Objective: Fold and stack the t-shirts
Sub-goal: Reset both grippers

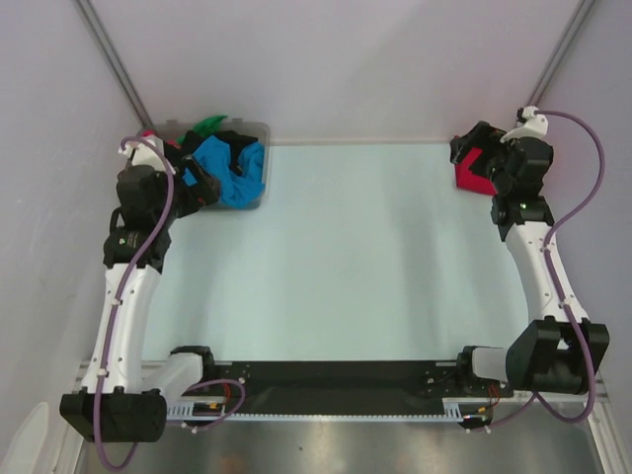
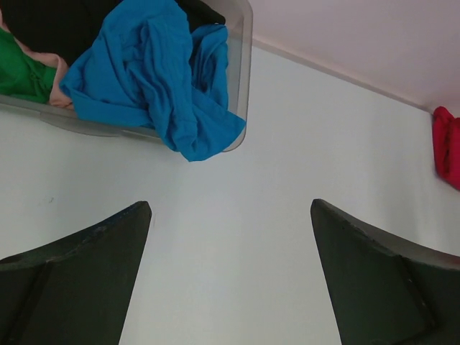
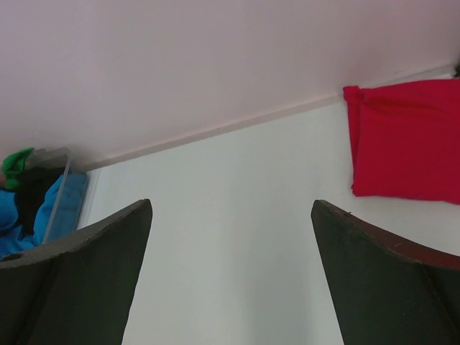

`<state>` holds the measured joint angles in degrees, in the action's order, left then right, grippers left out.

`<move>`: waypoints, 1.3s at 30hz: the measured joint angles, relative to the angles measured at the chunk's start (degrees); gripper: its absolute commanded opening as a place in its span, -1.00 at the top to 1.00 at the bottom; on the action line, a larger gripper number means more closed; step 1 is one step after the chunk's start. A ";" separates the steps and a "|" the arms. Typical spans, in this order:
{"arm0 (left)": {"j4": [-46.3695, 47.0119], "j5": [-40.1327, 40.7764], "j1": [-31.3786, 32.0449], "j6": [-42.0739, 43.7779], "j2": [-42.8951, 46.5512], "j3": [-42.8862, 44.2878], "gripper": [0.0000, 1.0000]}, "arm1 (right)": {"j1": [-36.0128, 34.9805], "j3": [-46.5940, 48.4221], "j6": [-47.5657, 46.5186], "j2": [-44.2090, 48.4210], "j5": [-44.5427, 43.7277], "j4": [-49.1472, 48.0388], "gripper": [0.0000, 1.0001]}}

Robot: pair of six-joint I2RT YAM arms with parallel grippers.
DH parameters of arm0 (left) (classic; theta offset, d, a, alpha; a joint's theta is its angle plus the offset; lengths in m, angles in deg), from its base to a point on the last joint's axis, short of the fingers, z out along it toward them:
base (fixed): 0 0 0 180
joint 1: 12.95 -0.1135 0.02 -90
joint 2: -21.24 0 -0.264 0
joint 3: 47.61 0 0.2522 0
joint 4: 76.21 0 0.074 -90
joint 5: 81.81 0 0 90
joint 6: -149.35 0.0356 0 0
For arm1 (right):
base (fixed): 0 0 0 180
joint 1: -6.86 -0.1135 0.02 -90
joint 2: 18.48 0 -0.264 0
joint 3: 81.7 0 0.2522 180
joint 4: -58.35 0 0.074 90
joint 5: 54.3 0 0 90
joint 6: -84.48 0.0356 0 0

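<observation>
blue shirt (image 2: pixel 158 79): soft, limp; i'd pinch the hem spilling over the bin (image 2: pixel 245 72).
left fingers (image 2: pixel 79 280), right fingers (image 3: pixel 79 273): spread, empty.

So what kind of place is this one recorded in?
Probably a lab robot cell: plain pale walls close around a light table, with a clear plastic bin of crumpled t-shirts and one folded red t-shirt.

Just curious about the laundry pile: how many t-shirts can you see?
5. A folded red t-shirt lies on the table's far right corner; blue, green, black and peach-pink ones sit crumpled in the clear bin. More may be buried underneath.
</observation>
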<state>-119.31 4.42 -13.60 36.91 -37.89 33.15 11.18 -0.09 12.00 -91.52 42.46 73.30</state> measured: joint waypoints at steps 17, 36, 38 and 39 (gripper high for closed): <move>4.85 -4.09 0.00 -1.88 -9.64 4.13 -0.99 | 2.43 -1.95 4.90 -3.78 5.18 1.99 -0.99; 3.04 -3.52 0.00 -4.28 -17.53 9.25 -0.99 | 4.13 -1.81 3.45 -6.01 9.33 7.41 -0.99; 3.06 -3.54 0.00 -4.11 -17.53 9.25 -0.99 | 4.13 -1.81 3.45 -6.19 9.44 7.48 -0.99; 3.10 -3.58 0.00 -4.00 -17.49 9.25 -0.99 | 4.13 -1.81 3.45 -6.29 9.46 7.58 -0.99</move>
<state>-116.21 0.83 -13.60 32.91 -55.38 42.40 15.31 -1.90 15.45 -97.81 51.93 80.88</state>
